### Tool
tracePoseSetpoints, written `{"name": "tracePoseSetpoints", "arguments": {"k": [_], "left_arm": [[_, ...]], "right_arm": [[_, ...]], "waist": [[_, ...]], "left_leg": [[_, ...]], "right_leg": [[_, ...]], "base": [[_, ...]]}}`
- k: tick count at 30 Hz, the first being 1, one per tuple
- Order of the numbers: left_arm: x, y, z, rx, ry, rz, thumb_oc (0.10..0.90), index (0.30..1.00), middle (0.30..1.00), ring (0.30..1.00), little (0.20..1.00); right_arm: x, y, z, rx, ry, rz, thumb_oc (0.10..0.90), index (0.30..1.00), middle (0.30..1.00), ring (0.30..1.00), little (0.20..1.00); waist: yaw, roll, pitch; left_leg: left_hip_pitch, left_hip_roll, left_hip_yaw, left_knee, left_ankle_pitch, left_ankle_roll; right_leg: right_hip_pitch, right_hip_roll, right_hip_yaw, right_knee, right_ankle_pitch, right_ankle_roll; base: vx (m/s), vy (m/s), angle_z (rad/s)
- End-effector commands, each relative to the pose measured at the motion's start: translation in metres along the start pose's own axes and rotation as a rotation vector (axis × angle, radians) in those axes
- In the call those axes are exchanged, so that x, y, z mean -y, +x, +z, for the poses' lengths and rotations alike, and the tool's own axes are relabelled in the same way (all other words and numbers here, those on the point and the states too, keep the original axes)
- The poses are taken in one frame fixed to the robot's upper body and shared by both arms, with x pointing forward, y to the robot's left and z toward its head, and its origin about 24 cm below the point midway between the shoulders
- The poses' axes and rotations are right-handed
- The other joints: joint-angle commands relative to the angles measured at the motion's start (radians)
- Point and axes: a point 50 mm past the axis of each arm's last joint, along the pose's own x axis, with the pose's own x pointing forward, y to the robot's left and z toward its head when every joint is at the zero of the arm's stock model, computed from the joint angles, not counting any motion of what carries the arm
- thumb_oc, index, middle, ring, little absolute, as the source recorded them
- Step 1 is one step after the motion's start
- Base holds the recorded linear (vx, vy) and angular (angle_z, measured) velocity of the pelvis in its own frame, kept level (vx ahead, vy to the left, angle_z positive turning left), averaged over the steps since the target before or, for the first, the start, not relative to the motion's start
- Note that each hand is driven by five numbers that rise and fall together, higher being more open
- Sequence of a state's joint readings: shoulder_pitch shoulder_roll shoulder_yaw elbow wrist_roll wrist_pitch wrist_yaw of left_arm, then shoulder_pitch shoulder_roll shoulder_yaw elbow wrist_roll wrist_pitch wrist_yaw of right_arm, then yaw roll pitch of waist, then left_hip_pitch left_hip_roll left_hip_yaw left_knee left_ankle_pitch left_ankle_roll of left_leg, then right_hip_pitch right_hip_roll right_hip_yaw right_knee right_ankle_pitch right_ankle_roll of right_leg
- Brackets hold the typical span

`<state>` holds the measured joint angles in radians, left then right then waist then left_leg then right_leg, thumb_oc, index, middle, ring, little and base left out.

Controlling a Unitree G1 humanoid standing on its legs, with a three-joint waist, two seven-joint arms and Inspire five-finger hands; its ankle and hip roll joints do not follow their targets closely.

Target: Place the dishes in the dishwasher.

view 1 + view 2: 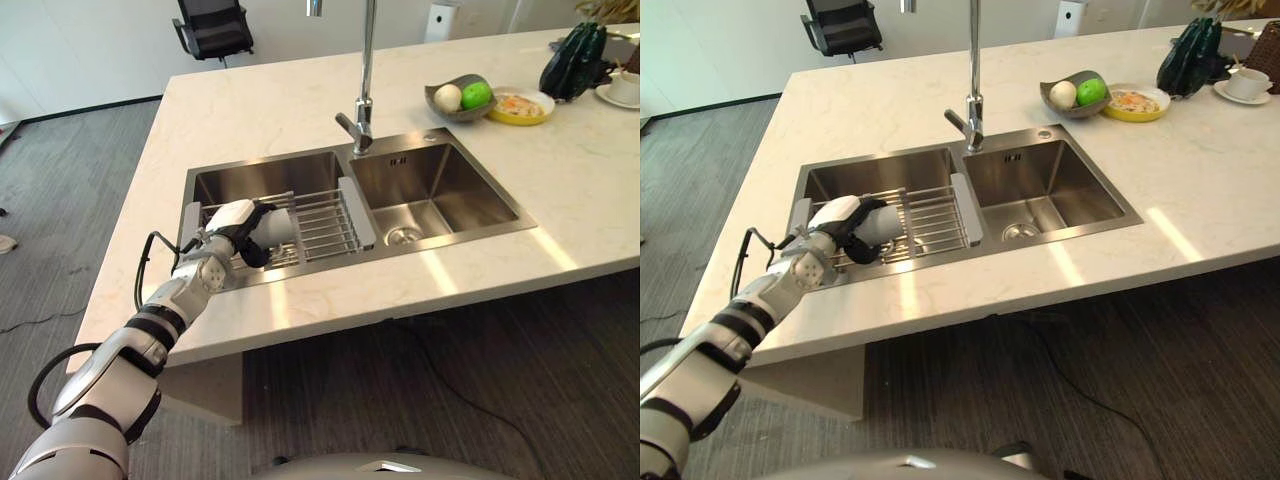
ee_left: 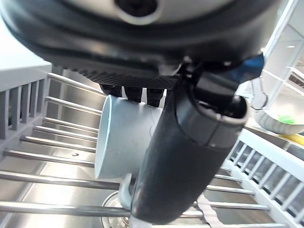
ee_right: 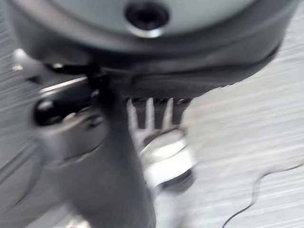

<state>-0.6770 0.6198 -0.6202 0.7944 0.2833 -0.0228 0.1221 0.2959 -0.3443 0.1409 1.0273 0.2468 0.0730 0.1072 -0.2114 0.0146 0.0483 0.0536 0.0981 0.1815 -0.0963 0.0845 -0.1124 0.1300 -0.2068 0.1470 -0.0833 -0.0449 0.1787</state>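
A white ceramic cup (image 2: 124,137) lies on its side between the left hand's open fingers, over the wire dish rack (image 1: 325,224) that is set across the left basin of the stainless steel double sink (image 1: 430,190). In the left wrist view the thumb (image 2: 185,156) is seen along one side of the cup and the fingers (image 2: 135,92) over its far side, but the cup is not yet gripped, with its open mouth turned sideways above the rack's bars.

From the head views, things beyond the sink are shown on the pale marble-look counter (image 1: 260,110): a tall chrome tap (image 1: 363,90) behind the divider, a grey bowl (image 1: 452,102) holding a pale fruit and a green one, a yellow plate of food (image 1: 520,106), a dark green bag (image 1: 573,60) and a white cup on a saucer (image 1: 625,88) at the edge. A black office chair (image 1: 212,27) is seen on the floor behind the counter.

The right hand (image 3: 109,156) is shown in its own wrist view above grey floor, blurred; whether its fingers are curled cannot be told. The cup's handle cannot be clearly made out.
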Motion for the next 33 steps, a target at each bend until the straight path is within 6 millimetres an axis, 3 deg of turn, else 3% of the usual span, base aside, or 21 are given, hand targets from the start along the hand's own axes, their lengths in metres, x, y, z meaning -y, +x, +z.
{"name": "tracePoseSetpoints", "arguments": {"k": [1,5,6,7,13,16,20,26,29,30,33], "left_arm": [[-0.067,0.017,0.02,0.027,-0.029,0.18,0.8,0.9,0.9,0.9,0.9],[-0.057,0.03,0.022,-0.062,-0.01,0.063,0.8,0.9,0.9,0.9,0.9],[-0.055,0.032,0.025,-0.069,0.0,0.035,0.657,0.686,0.686,0.686,0.686],[-0.053,0.034,0.027,-0.073,0.014,0.016,0.4,0.3,0.3,0.3,0.3],[-0.062,0.04,0.048,-0.012,0.073,0.023,0.4,0.3,0.3,0.3,0.3],[-0.062,0.04,0.048,-0.012,0.073,0.023,0.4,0.3,0.3,0.3,0.3],[-0.082,0.028,0.074,0.207,0.151,0.162,0.4,0.3,0.3,0.3,0.3],[-0.086,0.021,0.072,0.241,0.162,0.203,0.4,0.3,0.3,0.3,0.3],[-0.095,0.0,0.07,0.337,0.127,0.33,0.4,0.3,0.3,0.3,0.3],[-0.106,-0.019,0.06,0.363,0.03,0.448,0.4,0.3,0.3,0.3,0.3],[-0.108,-0.034,0.048,0.361,-0.07,0.5,0.4,0.3,0.3,0.3,0.3]], "right_arm": [[-0.008,-0.003,0.051,0.226,0.034,0.028,0.8,0.9,0.9,0.9,0.9],[-0.001,0.003,0.047,0.157,0.03,-0.006,0.8,0.9,0.9,0.9,0.9],[-0.001,0.004,0.044,0.142,0.029,-0.007,0.8,0.9,0.9,0.9,0.9],[0.0,0.004,0.044,0.132,0.03,-0.01,0.8,0.9,0.9,0.9,0.9],[0.001,0.006,0.045,0.114,0.028,-0.021,0.8,0.9,0.9,0.9,0.9],[0.001,0.006,0.045,0.114,0.028,-0.021,0.8,0.9,0.9,0.9,0.9],[0.003,0.005,0.046,0.144,0.064,-0.028,0.8,0.9,0.9,0.9,0.9],[0.003,0.005,0.047,0.155,0.071,-0.027,0.8,0.9,0.9,0.9,0.9],[-0.004,0.005,0.046,0.168,0.092,-0.016,0.8,0.9,0.9,0.9,0.9],[-0.006,0.005,0.043,0.171,0.083,-0.017,0.8,0.9,0.9,0.9,0.9],[-0.007,0.003,0.056,0.22,0.054,-0.004,0.8,0.9,0.9,0.9,0.9]], "waist": [[0.028,0.021,0.03],[0.019,0.036,0.035],[0.017,0.038,0.036],[0.015,0.04,0.036],[0.016,0.042,0.042],[0.016,0.042,0.042],[0.035,0.031,0.04],[0.036,0.027,0.038],[0.058,0.016,0.028],[0.078,0.008,0.022],[0.087,0.007,0.015]], "left_leg": [[0.05,-0.028,-0.025,0.012,-0.117,0.042],[0.053,-0.032,-0.022,0.011,-0.118,0.046],[0.054,-0.032,-0.022,0.01,-0.118,0.047],[0.054,-0.033,-0.022,0.01,-0.118,0.048],[0.055,-0.035,-0.022,0.011,-0.119,0.049],[0.055,-0.035,-0.022,0.011,-0.119,0.049],[0.057,-0.032,-0.034,0.011,-0.121,0.045],[0.058,-0.031,-0.038,0.011,-0.122,0.044],[0.054,-0.027,-0.049,0.014,-0.117,0.038],[0.055,-0.023,-0.059,0.019,-0.118,0.033],[0.055,-0.021,-0.074,0.023,-0.118,0.03]], "right_leg": [[-0.07,0.032,-0.039,0.001,0.075,0.021],[-0.075,0.032,-0.035,0.001,0.076,0.024],[-0.075,0.032,-0.034,0.001,0.076,0.024],[-0.075,0.032,-0.033,0.001,0.077,0.025],[-0.075,0.031,-0.036,0.0,0.077,0.027],[-0.074,0.031,-0.036,0.0,0.077,0.027],[-0.058,0.03,-0.055,0.001,0.067,0.027],[-0.053,0.028,-0.06,0.001,0.064,0.027],[-0.046,0.027,-0.073,0.004,0.061,0.024],[-0.034,0.027,-0.086,0.006,0.051,0.02],[-0.022,0.028,-0.097,0.006,0.046,0.015]], "base": [[0.02,0.019,-0.07],[0.01,0.006,-0.02],[0.0,0.0,0.0],[0.0,0.0,0.0],[0.0,0.0,0.0],[0.0,0.0,0.0],[0.0,0.0,0.0],[0.0,-0.005,0.03],[0.0,-0.04,0.0],[-0.01,-0.083,0.12],[0.0,-0.043,0.22]]}}
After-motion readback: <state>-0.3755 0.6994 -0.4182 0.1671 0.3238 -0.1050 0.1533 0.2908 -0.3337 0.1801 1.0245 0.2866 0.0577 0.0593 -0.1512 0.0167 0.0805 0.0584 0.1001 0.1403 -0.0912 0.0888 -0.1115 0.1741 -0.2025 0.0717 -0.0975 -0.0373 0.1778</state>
